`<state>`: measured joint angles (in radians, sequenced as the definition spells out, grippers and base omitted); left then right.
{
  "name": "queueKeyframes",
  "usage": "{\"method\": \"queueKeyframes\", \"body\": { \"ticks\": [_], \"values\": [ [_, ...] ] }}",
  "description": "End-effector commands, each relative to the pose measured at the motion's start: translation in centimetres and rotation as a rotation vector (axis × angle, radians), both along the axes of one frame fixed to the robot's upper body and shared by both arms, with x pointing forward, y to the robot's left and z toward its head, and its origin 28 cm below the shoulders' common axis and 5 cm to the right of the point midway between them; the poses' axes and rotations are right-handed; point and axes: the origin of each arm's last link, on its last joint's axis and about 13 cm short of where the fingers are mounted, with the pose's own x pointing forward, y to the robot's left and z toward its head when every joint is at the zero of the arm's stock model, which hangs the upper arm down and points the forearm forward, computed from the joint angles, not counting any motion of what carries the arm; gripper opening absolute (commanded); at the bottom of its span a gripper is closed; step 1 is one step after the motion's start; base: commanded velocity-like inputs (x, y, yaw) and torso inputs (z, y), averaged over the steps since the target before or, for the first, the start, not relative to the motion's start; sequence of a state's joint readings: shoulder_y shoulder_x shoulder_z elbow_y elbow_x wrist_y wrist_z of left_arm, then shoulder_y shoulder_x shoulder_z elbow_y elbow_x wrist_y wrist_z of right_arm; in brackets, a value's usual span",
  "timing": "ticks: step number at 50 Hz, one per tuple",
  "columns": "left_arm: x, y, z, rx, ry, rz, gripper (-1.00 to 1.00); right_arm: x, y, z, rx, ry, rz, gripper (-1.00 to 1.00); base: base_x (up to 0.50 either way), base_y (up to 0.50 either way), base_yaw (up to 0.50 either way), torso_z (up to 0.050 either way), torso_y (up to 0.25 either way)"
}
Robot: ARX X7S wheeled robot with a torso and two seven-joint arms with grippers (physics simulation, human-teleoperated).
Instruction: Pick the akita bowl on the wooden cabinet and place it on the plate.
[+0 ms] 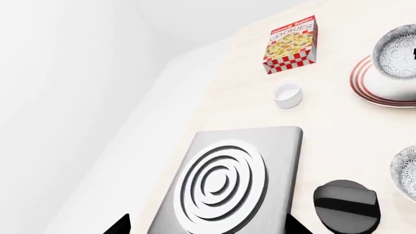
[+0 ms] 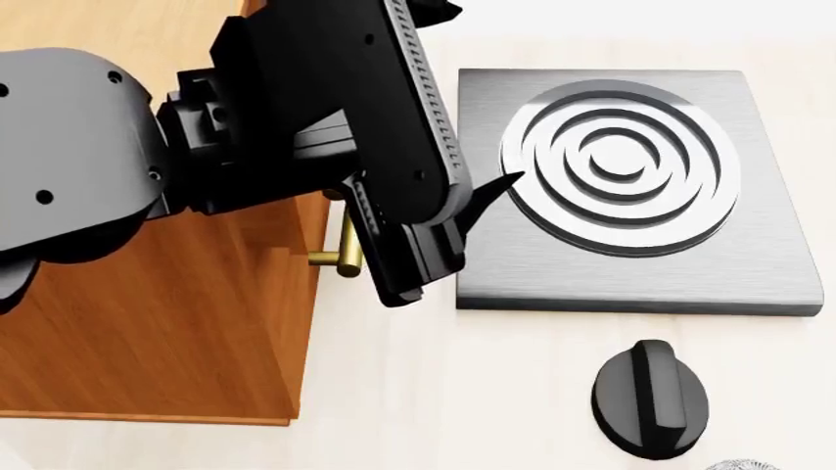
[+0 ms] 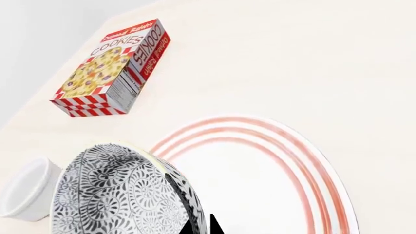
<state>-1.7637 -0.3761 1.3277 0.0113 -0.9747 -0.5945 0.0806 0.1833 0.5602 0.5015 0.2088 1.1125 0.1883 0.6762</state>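
- Our right gripper [image 3: 202, 225] pinches the rim of the patterned bowl [image 3: 123, 195], holding it over the ringed plate [image 3: 260, 185].
- Our left gripper [image 2: 444, 211] hangs between the wooden cabinet [image 2: 157, 313] and the stove [image 2: 627, 186]; it is spread.
- A second bowl [image 1: 406, 170] lies near the black knob [image 1: 346, 204].

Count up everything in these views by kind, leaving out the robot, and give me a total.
patterned bowls: 2, the akita bowl and a second bowl
plate: 1
white cup: 1
cookie box: 1
stove: 1
black knob: 1
wooden cabinet: 1
Total: 8
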Motion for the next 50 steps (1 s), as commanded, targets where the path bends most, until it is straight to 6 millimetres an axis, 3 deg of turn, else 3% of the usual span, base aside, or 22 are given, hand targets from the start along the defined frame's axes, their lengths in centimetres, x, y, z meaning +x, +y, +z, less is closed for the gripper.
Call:
{"method": "queueKeyframes", "body": {
  "ticks": [1, 50],
  "values": [
    [0.1, 0.0, -0.1, 0.000, 0.003, 0.000, 1.00, 0.2, -0.1, -0.1, -0.015, 0.003, 0.004, -1.00, 0.00, 0.00, 0.00, 0.000, 0.000],
    [0.5, 0.0, -0.7, -0.003, 0.016, -0.003, 1.00, 0.7, 0.1, -1.2, 0.001, 0.053, 0.018, -1.00, 0.00, 0.00, 0.00, 0.000, 0.000]
  ]
}}
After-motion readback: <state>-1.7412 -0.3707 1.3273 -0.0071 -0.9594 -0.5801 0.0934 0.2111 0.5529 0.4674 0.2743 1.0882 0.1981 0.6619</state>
